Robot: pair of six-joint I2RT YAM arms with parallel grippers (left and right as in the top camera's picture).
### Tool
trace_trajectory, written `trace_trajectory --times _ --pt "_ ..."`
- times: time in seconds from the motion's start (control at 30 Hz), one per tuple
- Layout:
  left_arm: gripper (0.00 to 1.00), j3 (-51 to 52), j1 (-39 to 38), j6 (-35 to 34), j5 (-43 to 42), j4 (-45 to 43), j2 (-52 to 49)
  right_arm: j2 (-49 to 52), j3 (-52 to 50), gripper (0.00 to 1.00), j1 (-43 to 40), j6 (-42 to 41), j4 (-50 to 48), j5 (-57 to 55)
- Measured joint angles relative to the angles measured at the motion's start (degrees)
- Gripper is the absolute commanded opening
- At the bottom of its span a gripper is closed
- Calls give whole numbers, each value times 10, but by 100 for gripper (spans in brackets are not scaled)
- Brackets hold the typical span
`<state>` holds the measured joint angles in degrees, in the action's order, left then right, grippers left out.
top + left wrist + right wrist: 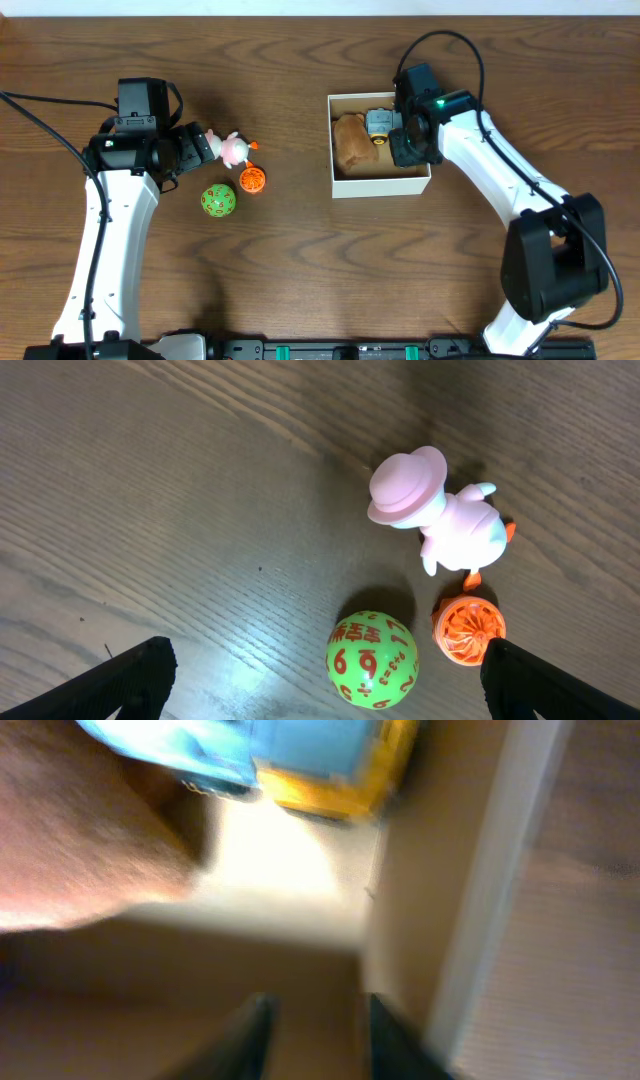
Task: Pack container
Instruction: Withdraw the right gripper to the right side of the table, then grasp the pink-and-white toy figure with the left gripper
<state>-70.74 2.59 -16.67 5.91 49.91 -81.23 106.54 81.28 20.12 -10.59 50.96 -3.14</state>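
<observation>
The container (pixel 380 191), a square white-walled box with a tan inside, stands right of the table's middle. It holds a brown plush toy (pixel 352 143) and a small grey and yellow toy (pixel 380 122). My right gripper (pixel 408 140) hangs inside its right half. In the blurred right wrist view the fingers (pixel 315 1040) stand a little apart with only tan floor between them, the white wall (pixel 490 870) is at right, and the plush (pixel 80 830) and the blue-yellow toy (pixel 300 760) are ahead. My left gripper (pixel 195 148) (pixel 325 665) is wide open and empty above the table.
Three loose toys lie left of centre: a pink figure with a hat (pixel 232 148) (pixel 440 515), a green numbered ball (pixel 217 200) (pixel 372 660) and a small orange ball (pixel 252 180) (pixel 468 630). The green ball lies well below my left fingers and off to their right, the orange ball beside it.
</observation>
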Motion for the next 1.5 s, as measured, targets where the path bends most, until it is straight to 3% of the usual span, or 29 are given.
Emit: trace_trajectory --times 0.03,0.17,0.23,0.3,0.5,0.53,0.77,0.9,1.2,1.5 --pt "98 0 0 0 0 0 0 -8 0 60 -1 6 -13 14" --pt "98 0 0 0 0 0 0 -82 0 78 -12 8 -53 73" --pt "98 0 0 0 0 -3 0 -134 0 81 -28 1 -57 89" --pt "98 0 0 -5 0 -10 0 -189 3 99 -55 -9 -54 98" --pt "100 0 0 -32 -18 -7 0 -301 13 99 -203 -36 -6 111" --pt "96 0 0 -32 -22 -9 0 -309 13 99 -232 -42 5 110" --pt "96 0 -14 26 -92 -13 -5 -301 13 99 -359 -66 61 110" --pt "96 -1 -22 53 -101 -7 -47 -299 13 99 -369 -69 70 111" --pt "92 -8 -13 119 -105 -88 -179 -299 13 99 -369 -70 71 112" --pt "93 -26 46 156 -165 -163 -219 -299 13 99 -369 -70 71 112"
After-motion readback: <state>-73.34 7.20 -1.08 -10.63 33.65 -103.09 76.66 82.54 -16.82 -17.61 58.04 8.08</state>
